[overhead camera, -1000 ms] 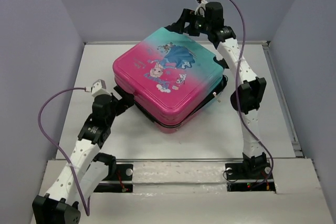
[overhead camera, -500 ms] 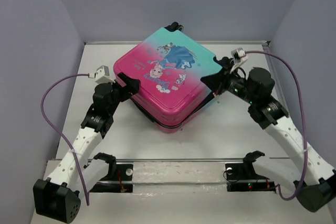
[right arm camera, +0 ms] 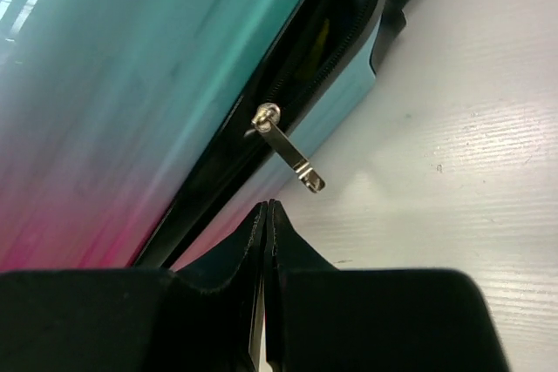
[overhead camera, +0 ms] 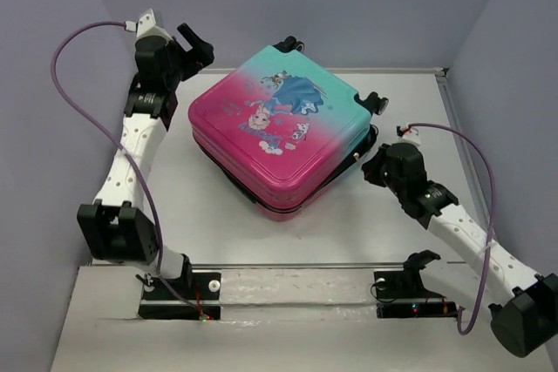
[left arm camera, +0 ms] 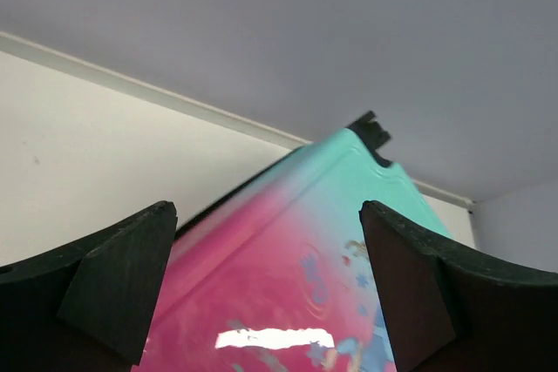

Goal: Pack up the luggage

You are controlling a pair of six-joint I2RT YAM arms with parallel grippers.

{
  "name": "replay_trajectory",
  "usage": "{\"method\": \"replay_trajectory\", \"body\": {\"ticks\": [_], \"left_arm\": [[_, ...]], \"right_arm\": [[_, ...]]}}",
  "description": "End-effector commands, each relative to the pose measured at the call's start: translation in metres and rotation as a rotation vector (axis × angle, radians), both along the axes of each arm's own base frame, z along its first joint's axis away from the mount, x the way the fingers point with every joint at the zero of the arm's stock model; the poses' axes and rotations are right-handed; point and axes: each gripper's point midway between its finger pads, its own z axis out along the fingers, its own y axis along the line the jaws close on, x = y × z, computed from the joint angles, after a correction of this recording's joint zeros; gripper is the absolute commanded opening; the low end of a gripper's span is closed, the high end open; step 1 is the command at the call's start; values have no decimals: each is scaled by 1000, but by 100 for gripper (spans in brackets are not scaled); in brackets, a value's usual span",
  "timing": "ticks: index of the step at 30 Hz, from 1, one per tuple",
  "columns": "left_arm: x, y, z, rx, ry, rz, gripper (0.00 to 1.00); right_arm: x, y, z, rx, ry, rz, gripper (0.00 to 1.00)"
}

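The luggage (overhead camera: 279, 128) lies flat and unzipped on the white table (overhead camera: 200, 224), with its pink-to-teal shell and printed princess facing up. My left gripper (overhead camera: 193, 45) hangs open above its back-left corner. In the left wrist view the shell (left arm camera: 288, 294) fills the gap between the wide-apart fingers (left arm camera: 122, 276). My right gripper (overhead camera: 370, 167) is at the luggage's right side, above the table. Its jaws are shut with nothing between them (right arm camera: 266, 206). A metal zipper pull (right arm camera: 288, 156) hangs from the black zipper seam just beyond its tips, apart from them.
Black wheels (overhead camera: 373, 102) stick out at the luggage's right corner, and another wheel (overhead camera: 289, 43) at the back. Grey walls close in the table on three sides. A metal rail (overhead camera: 296, 280) with both arm bases runs along the near edge.
My left arm swung from the luggage's near-left side up to its back-left corner. My right arm came round from behind the luggage to its right side, and its jaws closed.
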Motion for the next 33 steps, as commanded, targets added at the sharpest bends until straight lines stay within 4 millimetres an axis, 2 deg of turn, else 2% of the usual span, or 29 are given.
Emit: {"method": "replay_trajectory", "body": {"ticks": [1, 2, 3, 4, 6, 7, 10, 14, 15, 16, 17, 18, 19, 21, 23, 24, 25, 27, 28, 30, 31, 32, 33], "left_arm": [[31, 35, -45, 69, 169, -9, 99], [38, 54, -50, 76, 186, 23, 99], [44, 58, -55, 85, 203, 14, 99], [57, 61, -70, 82, 255, 4, 99], [70, 61, -87, 92, 310, -21, 99], [80, 60, -106, 97, 364, -36, 99], [86, 51, -141, 64, 427, -85, 99], [77, 36, -179, 58, 466, -90, 99], [70, 31, -193, 51, 479, -97, 99], [66, 30, -198, 46, 485, -97, 99], [60, 12, -204, 51, 492, -127, 99], [49, 13, -214, 46, 505, -90, 99], [43, 11, -219, 42, 506, -77, 99], [32, 13, -224, -10, 503, -33, 99], [17, 12, -227, -43, 482, -19, 99], [12, 11, -228, -69, 487, -13, 99], [3, 11, -226, -80, 462, -12, 99], [-6, 12, -223, -92, 441, -1, 99], [-14, 16, -218, -89, 423, 19, 99], [-21, 19, -211, -90, 399, 34, 99], [-26, 20, -200, -92, 372, 38, 99], [-27, 20, -192, -90, 353, 37, 99], [-26, 24, -172, -86, 313, 49, 99]], "right_arm": [[2, -7, -18, -7, 18, -50, 7], [4, -4, -18, 7, 4, -41, 7], [3, -1, -22, 10, 10, -26, 7], [3, 1, -29, 7, 24, -18, 7], [7, 9, -42, 1, 69, 14, 7], [10, 13, -41, 1, 69, 27, 7], [21, 21, -44, 2, 62, 52, 7], [44, 42, -19, 35, -41, 122, 7], [48, 51, -23, 39, -37, 163, 7], [52, 55, -23, 30, -45, 188, 7], [59, 62, -19, 37, -70, 206, 7], [66, 72, -10, 40, -97, 257, 7], [70, 82, -17, 47, -84, 301, 7], [86, 94, 5, 78, -161, 340, 7], [100, 101, 7, 78, -173, 367, 7], [103, 105, 11, 89, -177, 398, 7], [111, 110, 27, 97, -209, 414, 7], [121, 113, 30, 92, -213, 428, 7], [131, 114, 47, 88, -249, 431, 7], [139, 120, 44, 86, -220, 468, 7], [143, 122, 46, 77, -218, 477, 7], [150, 121, 56, 79, -217, 485, 9], [155, 124, 49, 73, -192, 493, 10]]}}
